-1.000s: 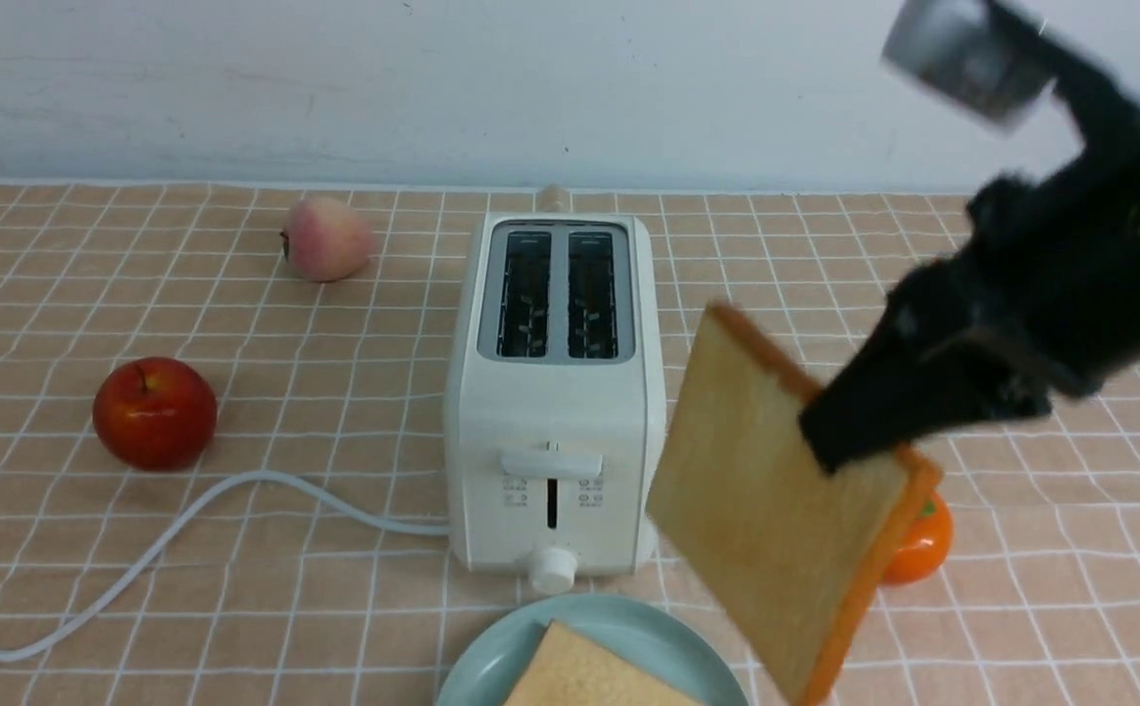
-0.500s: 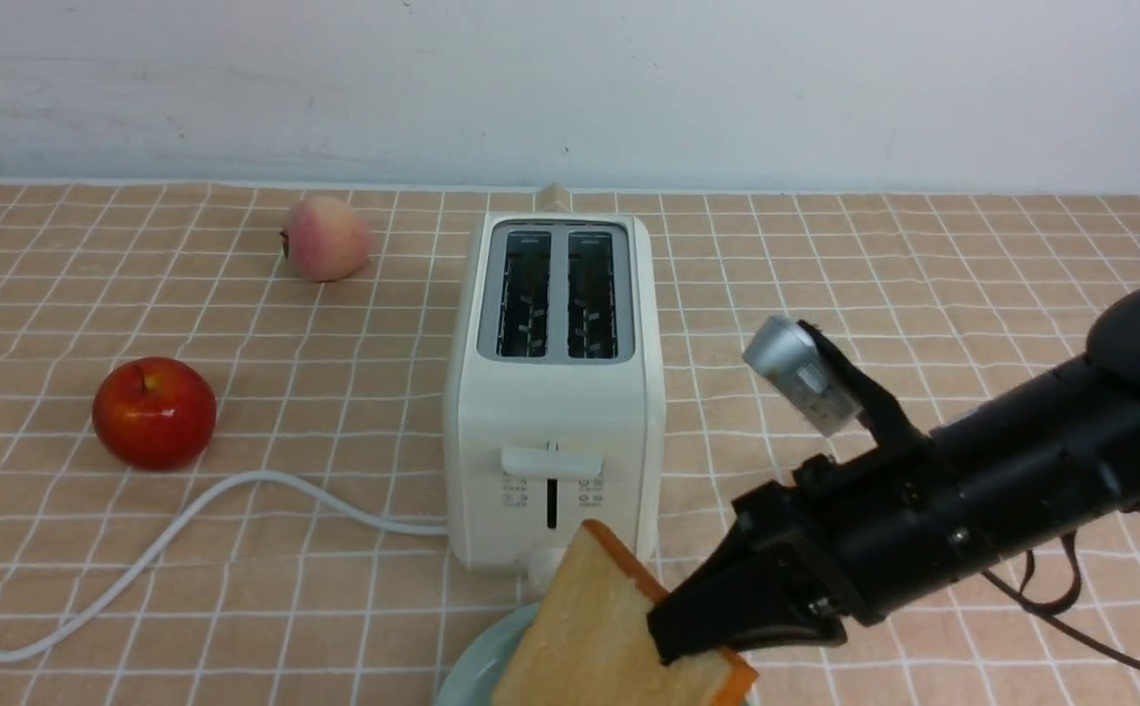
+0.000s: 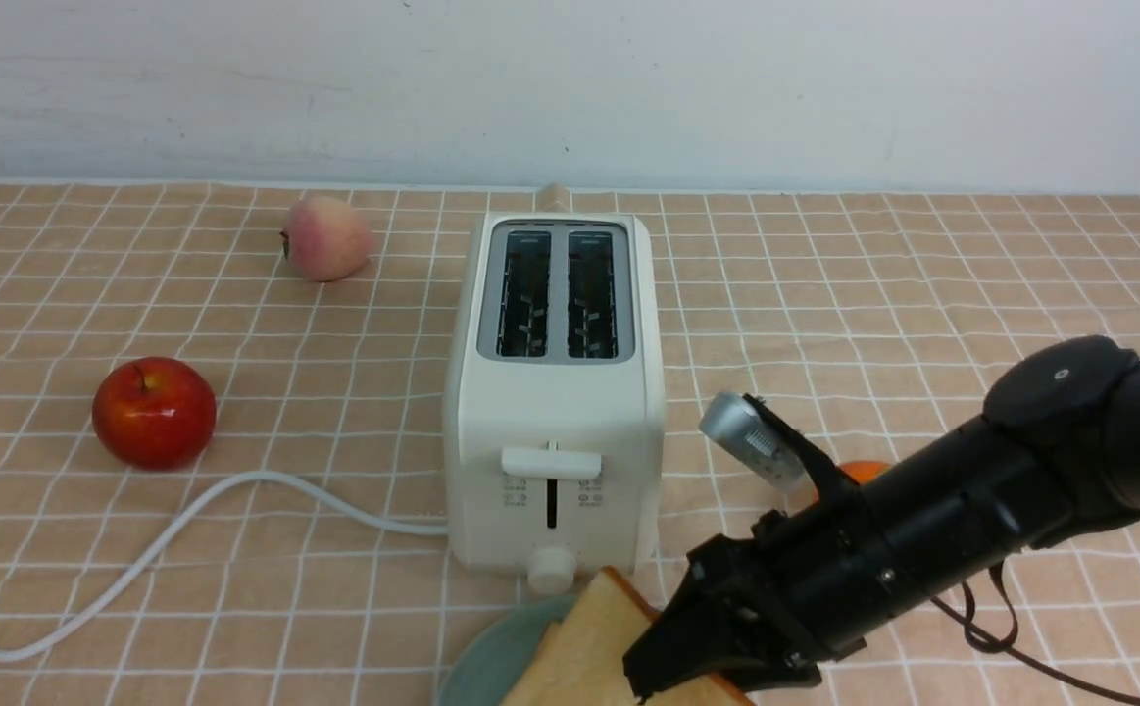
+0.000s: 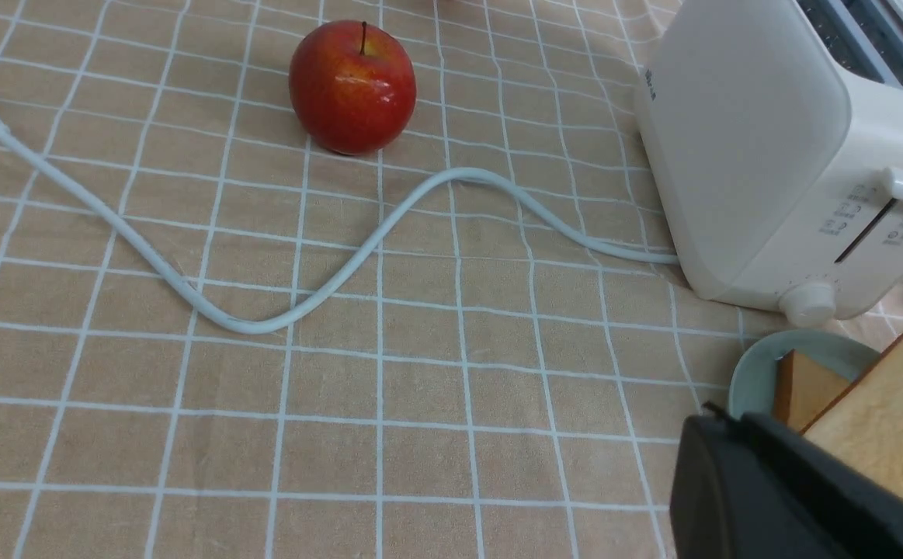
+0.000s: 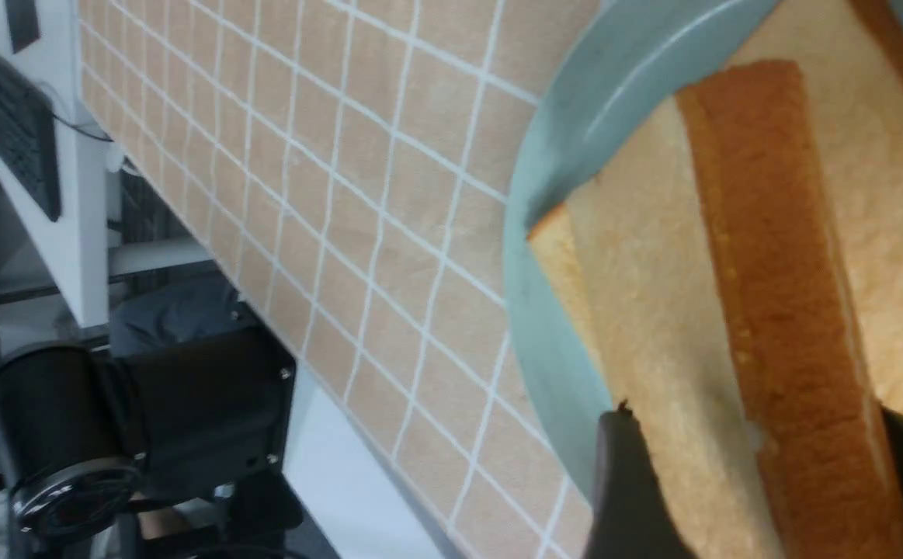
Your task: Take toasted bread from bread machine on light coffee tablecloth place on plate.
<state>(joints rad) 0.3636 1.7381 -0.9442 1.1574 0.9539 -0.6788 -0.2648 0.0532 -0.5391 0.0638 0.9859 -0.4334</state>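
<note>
The bread machine (image 3: pixel 555 392) stands mid-table on the light coffee tablecloth (image 3: pixel 922 294), both slots empty. The plate (image 3: pixel 486 667) lies just in front of it at the frame's lower edge. My right gripper (image 3: pixel 658 672) is opening around one slice of toasted bread (image 3: pixel 584 652), still tilted, low over the plate. In the right wrist view its crust edge (image 5: pixel 777 310) runs between my fingers, above the other slice (image 5: pixel 630 310), which lies flat on the plate (image 5: pixel 552 186). My left gripper (image 4: pixel 734 423) is shut and empty, left of the plate (image 4: pixel 754 369).
A red apple (image 3: pixel 154 412) and a peach (image 3: pixel 326 238) lie left of the toaster. The white cord (image 3: pixel 187 529) snakes off to the front left. An orange (image 3: pixel 859 471) sits right of the toaster, partly behind my right arm.
My right arm has swung down from high on the right, carrying the slice to the plate. In the last half second the slice has sunk a little lower.
</note>
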